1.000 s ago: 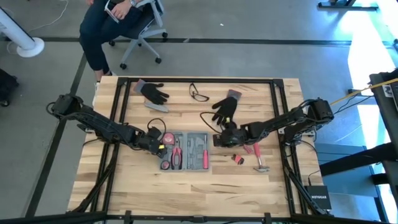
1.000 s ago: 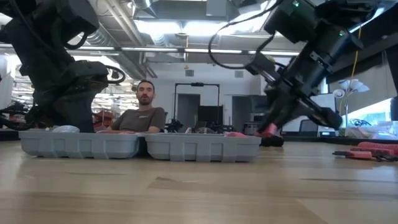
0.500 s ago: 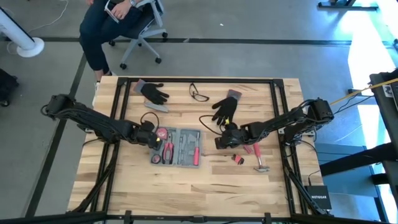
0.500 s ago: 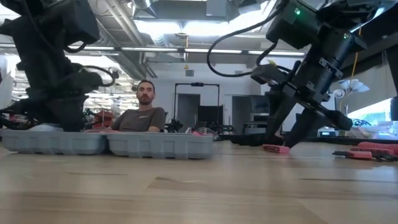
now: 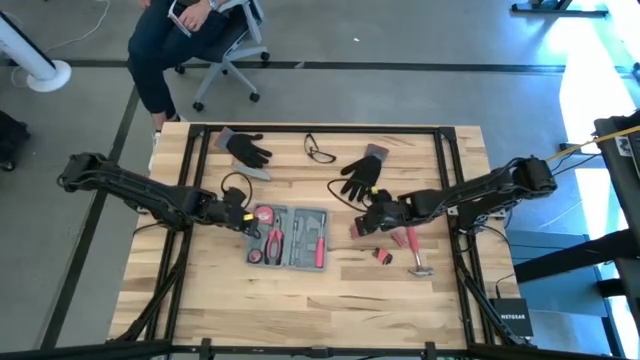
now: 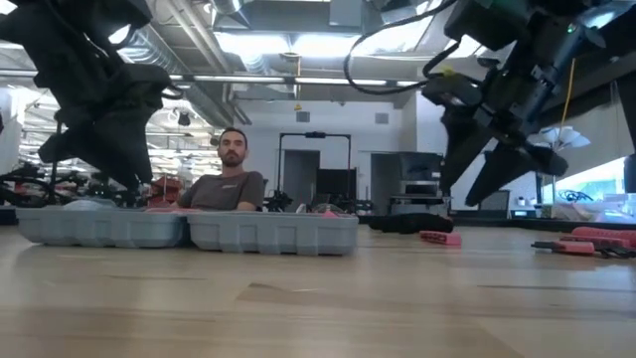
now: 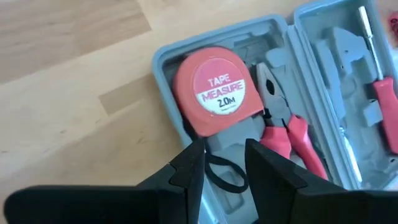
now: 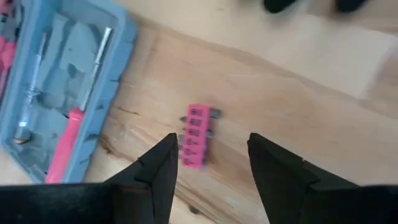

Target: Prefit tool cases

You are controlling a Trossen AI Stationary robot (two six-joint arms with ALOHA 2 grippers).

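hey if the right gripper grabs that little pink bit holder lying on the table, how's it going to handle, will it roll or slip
The pink bit holder looks like a flat little block lying on bare wood, so it probably won't roll. It seems small and light, likely to skid if nudged sideways. The metal bit tips poking from one edge could slide out if squeezed there; the right gripper, open above it, should pinch the flat faces.

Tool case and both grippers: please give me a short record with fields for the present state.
case: tool case lies open on the table
inside: tape measure, pliers, screwdriver
left gripper: open, above the tape measure end of the case
right gripper: open, above the pink bit holder
bit holder: on the table, outside the case
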